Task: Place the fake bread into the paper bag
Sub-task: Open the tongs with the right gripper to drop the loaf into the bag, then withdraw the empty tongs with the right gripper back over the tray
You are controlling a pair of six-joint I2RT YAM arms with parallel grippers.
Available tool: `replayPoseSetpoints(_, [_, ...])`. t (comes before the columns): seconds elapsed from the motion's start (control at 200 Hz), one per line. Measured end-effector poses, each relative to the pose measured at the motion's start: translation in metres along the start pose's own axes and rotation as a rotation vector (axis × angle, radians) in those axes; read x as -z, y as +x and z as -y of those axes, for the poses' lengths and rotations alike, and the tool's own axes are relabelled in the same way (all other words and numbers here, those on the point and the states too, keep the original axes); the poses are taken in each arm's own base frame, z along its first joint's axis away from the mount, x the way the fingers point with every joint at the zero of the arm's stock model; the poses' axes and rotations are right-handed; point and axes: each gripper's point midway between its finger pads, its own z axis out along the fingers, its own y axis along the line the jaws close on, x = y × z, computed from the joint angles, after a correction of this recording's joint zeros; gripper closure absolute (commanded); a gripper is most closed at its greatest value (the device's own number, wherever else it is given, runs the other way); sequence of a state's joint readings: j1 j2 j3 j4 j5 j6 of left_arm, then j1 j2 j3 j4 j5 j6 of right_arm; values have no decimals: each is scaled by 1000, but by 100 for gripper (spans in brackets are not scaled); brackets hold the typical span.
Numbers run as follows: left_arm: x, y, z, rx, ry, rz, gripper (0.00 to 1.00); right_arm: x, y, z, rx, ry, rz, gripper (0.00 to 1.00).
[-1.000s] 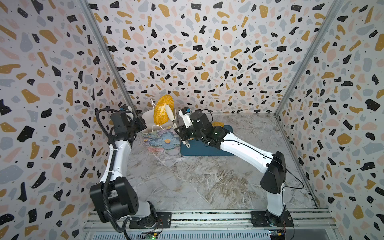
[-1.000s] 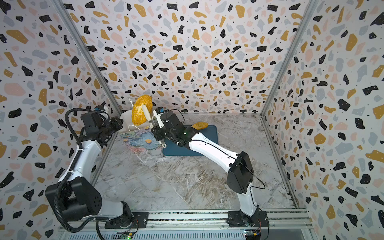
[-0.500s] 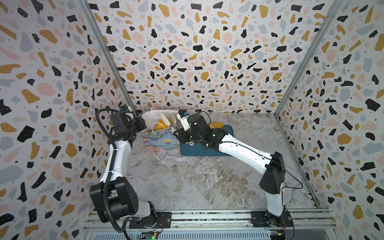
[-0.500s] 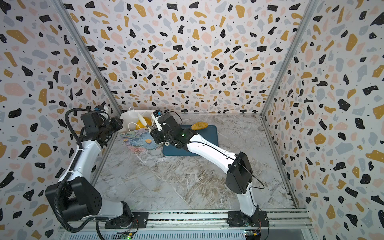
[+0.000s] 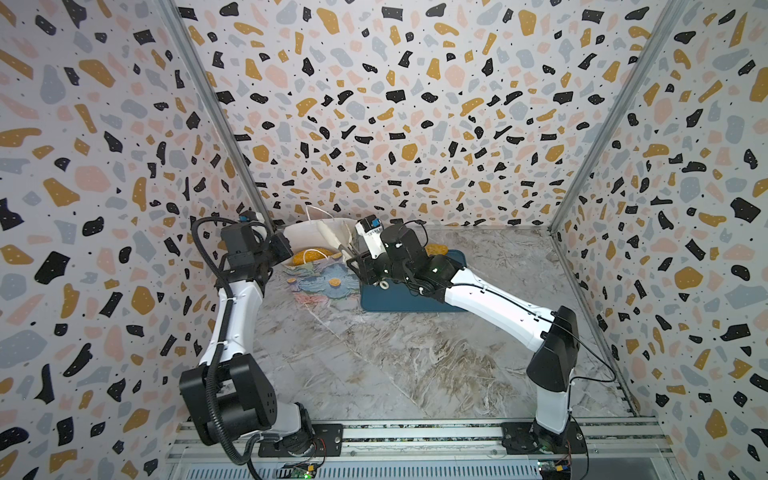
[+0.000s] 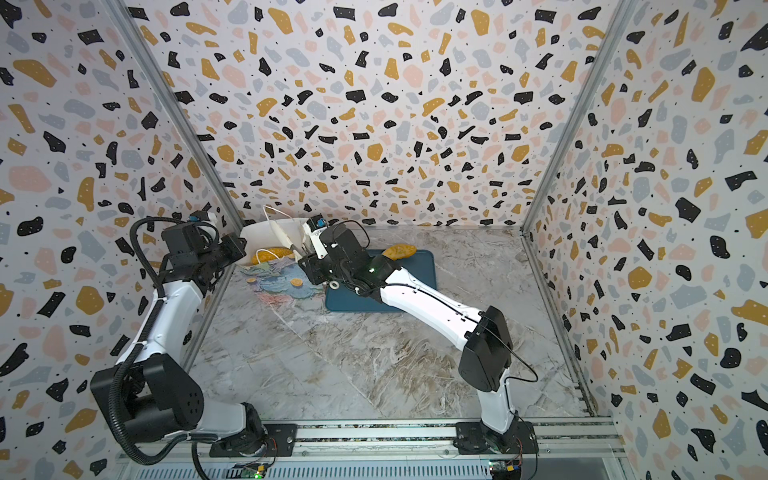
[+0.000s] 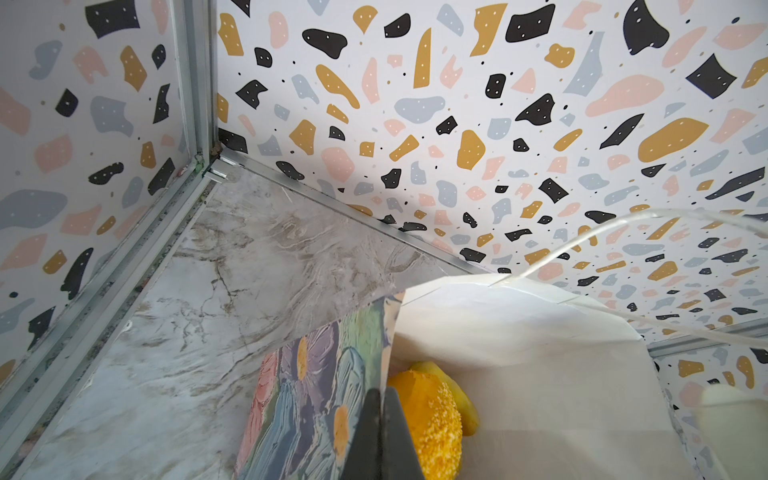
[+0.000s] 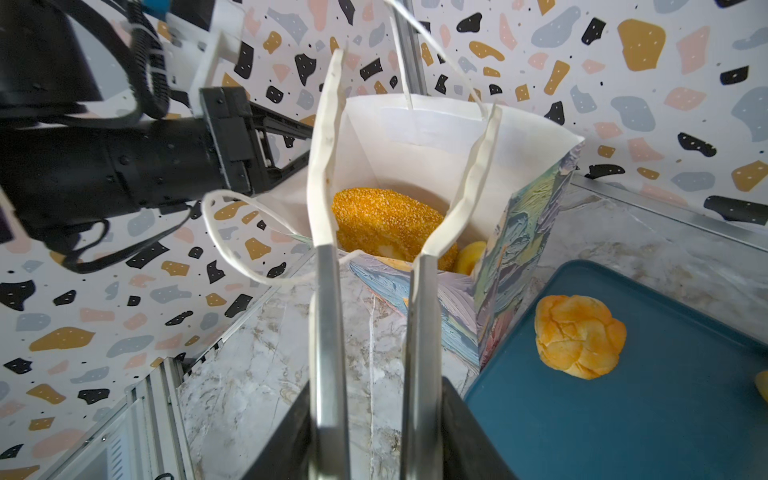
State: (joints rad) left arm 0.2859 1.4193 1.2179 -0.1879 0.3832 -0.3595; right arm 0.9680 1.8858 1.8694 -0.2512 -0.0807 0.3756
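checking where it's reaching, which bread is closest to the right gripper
The seeded oval loaf, inside the paper bag just past the right gripper; the cracked round bun lies aside on the blue tray.

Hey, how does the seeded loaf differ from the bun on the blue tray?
The seeded loaf lies inside the paper bag; the bun sits on the blue tray. The seeded loaf is larger and grainy; the bun is smaller, smooth, knotted. Both are golden.
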Motion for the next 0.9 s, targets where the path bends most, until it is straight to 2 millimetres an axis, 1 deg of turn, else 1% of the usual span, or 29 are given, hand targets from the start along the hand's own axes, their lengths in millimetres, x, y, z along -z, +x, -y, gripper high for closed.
replayPoseSetpoints(0.19, [0,0,0,0,0,0,100,30,-6,-5,3,-22,43,55])
replayPoseSetpoints(0.305, [0,0,0,0,0,0,100,47,-4,-1,1,-18,64,55])
replayPoseSetpoints(0.375, [0,0,0,0,0,0,100,55,-1,5,-6,-9,71,55])
replayPoseSetpoints(0.496, [0,0,0,0,0,0,100,64,8,21,-32,18,71,55])
replayPoseSetpoints(0.671, [0,0,0,0,0,0,100,71,24,42,-63,63,56,54])
replayPoseSetpoints(0.901, [0,0,0,0,0,0,100,82,44,56,-82,109,37,54])
